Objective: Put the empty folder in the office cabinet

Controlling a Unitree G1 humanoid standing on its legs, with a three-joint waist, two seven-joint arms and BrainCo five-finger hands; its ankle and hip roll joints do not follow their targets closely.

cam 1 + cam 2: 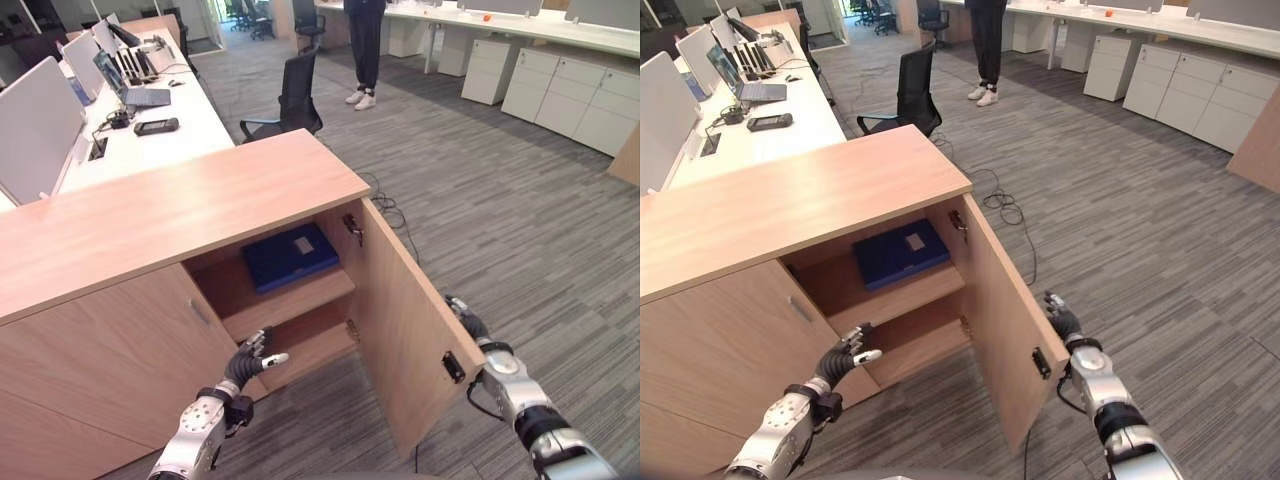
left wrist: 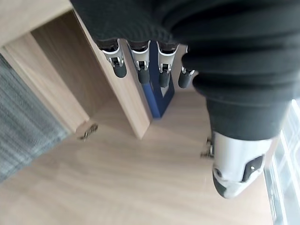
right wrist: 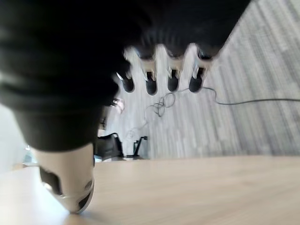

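The flat blue plastic folder (image 1: 290,256) lay at twelve o'clock on the wooden cabinet (image 1: 180,215) shelf, probably light, stiff and best gripped by its near edge; left hand (image 1: 247,363) and right hand (image 1: 468,322) both hung empty, fingers relaxed apart.

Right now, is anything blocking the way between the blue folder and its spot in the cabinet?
Nothing visible does: the blue folder already lies flat on the upper shelf inside the cabinet, whose door stands open.

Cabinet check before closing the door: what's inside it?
A blue folder lies flat on the cabinet upper shelf. The lower shelf's visible part looks bare; its back is hidden.
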